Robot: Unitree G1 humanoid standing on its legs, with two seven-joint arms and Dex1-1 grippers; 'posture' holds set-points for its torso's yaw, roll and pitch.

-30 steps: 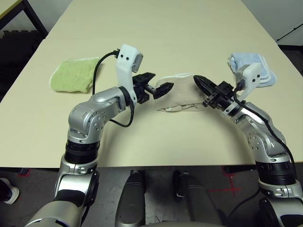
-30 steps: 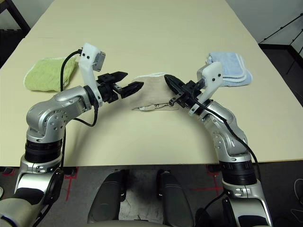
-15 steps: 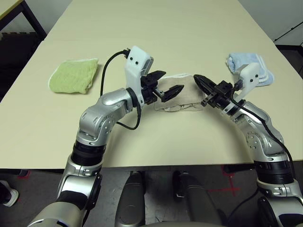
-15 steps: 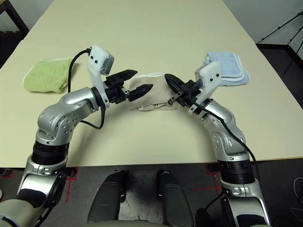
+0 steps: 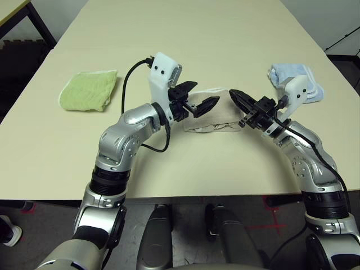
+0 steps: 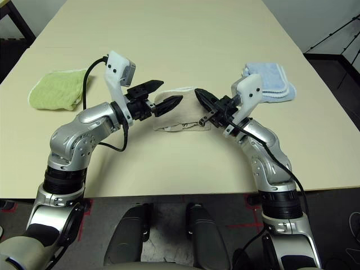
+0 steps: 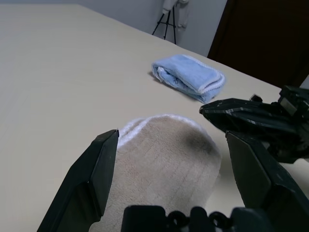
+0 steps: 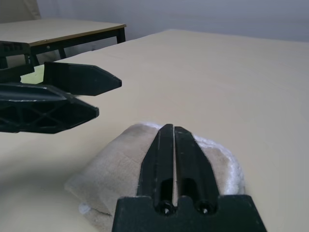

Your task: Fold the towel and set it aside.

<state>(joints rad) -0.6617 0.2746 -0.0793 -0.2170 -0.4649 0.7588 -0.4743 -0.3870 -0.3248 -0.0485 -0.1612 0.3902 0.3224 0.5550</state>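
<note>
The beige terry-cloth towel with white trim point(image 5: 216, 115) lies on the cream tabletop point(image 5: 185, 45) already doubled into a compact bundle, at table centre, between the two claws. A light-green folded towel point(image 5: 89, 90) sits well apart at its 9 o'clock; a light-blue folded towel point(image 5: 292, 79) is near at its 2 o'clock.

L gripper point(image 5: 197, 100) hovers over the towel's 9 o'clock end, fingers spread wide, nothing in them; in the L wrist view the towel shows between and beyond the two fingers point(image 7: 91, 179). R gripper point(image 5: 237, 98) hangs at the towel's 3 o'clock end; in the R wrist view its fingers point(image 8: 173, 159) look almost together w/ only a thin slit between, holding nothing.

Judgement: the fold looks done or nearly so, and the step in hand is getting a grip to move the bundle aside. To do it well:
- Bring the L claw lower so one finger goes under the layers & one over, catching all layers, not just the top flap.
- Bite near the folded edge, not the loose trim, or the bundle may unroll when lifted.
- R claw should either open more & take the other end, or back off to 3 o'clock so the two don't collide; they're close.
- Lift low, carry level, put down in a bare spot away from the green & blue towels.
</note>
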